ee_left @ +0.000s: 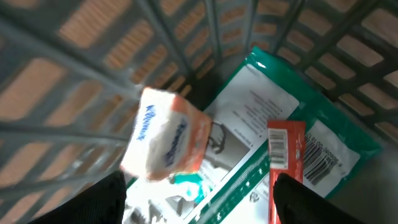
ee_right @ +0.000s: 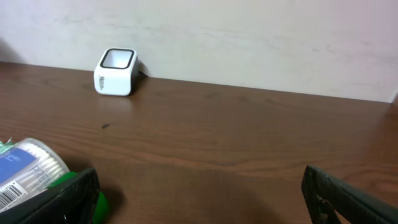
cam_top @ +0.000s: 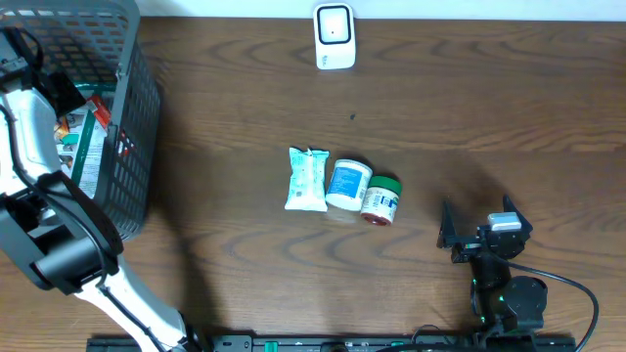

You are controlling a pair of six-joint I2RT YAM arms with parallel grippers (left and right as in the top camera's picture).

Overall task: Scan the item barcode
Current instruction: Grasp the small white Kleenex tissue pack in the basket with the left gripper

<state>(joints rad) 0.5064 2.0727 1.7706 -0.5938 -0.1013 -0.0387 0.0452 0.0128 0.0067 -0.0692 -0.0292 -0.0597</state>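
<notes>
Brown wooden table (cam_top: 489, 117) seen from above. At 10 o'clock stands a grey plastic mesh basket (cam_top: 137, 147), and the white left arm (cam_top: 34, 137) reaches into it from the left edge. At 12 o'clock, at the table's far edge, sits a small white box-shaped barcode scanner (cam_top: 334, 36). Three items lie in a row at the centre, touching: a white and green crinkled pouch (cam_top: 306, 180), a round white tub with a blue label (cam_top: 348, 184) and a small green-lidded jar (cam_top: 381, 199). The black right gripper (cam_top: 479, 233) rests at 4 o'clock, apart from the row.

Left wrist view, looking down inside the basket: the left gripper (ee_left: 199, 208) has its dark fingers (ee_left: 102, 202) at 7 and 5 o'clock, spread wide with nothing pinched between them. A small white and orange soft pack (ee_left: 165, 143), blurred, is at 9 o'clock, over a flat white packet with green edges (ee_left: 261, 106). A narrow red packet with a barcode (ee_left: 285, 149) lies on the flat packet at 4 o'clock.

Right wrist view: the fingers are spread wide, empty, over bare wood. The scanner stands at 10 o'clock against a pale wall; the tub shows at 8 o'clock.
</notes>
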